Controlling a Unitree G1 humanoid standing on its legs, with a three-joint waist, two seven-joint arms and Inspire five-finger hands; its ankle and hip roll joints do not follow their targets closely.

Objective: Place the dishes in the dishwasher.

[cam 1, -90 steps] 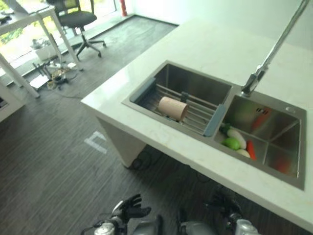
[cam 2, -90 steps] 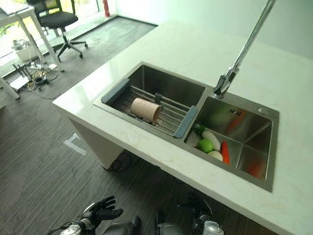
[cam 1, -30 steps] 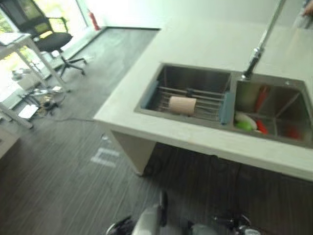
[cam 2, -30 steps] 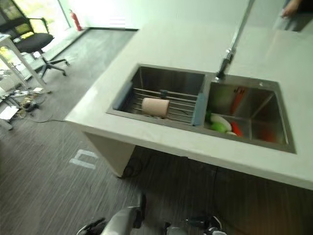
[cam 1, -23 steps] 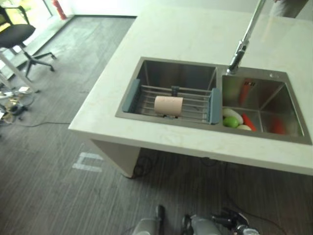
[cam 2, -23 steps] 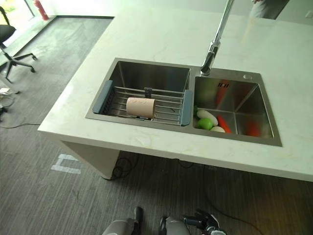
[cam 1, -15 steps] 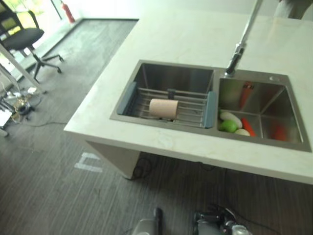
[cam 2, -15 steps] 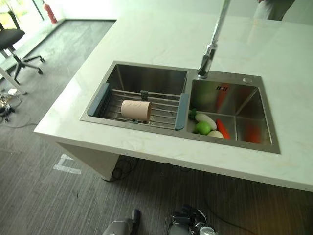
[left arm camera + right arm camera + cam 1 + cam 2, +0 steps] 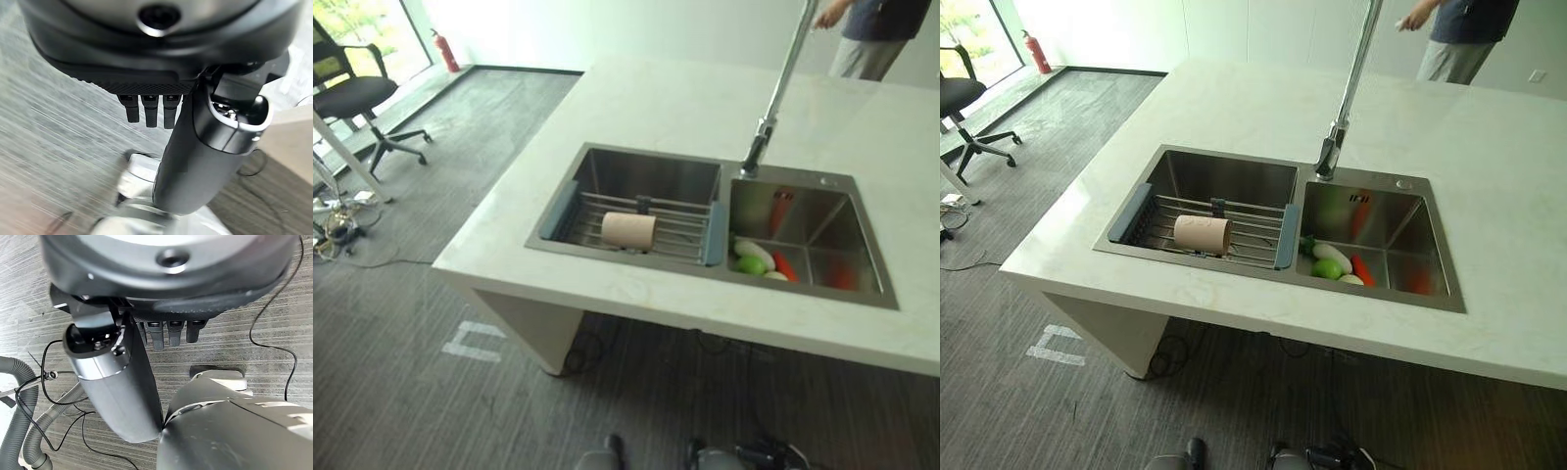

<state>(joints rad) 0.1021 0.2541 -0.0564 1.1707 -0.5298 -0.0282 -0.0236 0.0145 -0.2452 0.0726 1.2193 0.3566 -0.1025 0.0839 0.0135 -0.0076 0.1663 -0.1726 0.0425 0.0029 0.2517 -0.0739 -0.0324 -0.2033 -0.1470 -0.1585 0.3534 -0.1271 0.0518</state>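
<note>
Dishes here come down to one cup (image 9: 628, 230), a tan one lying on its side on the wire rack (image 9: 685, 235) that spans the left basin (image 9: 651, 176) of the sink. The right basin (image 9: 1371, 220) holds produce, not dishes: a green fruit (image 9: 1327, 268), a white vegetable (image 9: 1332, 258) and a carrot (image 9: 1362, 270), bunched at its near left corner. A tall faucet (image 9: 1347, 93) rises from the far edge between the basins, and a person (image 9: 1464, 29) stands beyond the counter (image 9: 1234, 98). We see no dishwasher from here. Our left hand (image 9: 149, 110) hangs low over the floor (image 9: 411, 392), fingers straight and relaxed, holding nothing; our right hand (image 9: 168, 333) is the same, open and empty, well below the counter. We judge the task is at its start: we stand facing the sink and the cup is untouched. Next we need to close in on the counter, raise an arm over the near rim of the left basin and bring the hand round the cup's side. Lying as it does, it could roll across the rack bars, so the grasp should come from above.
</note>
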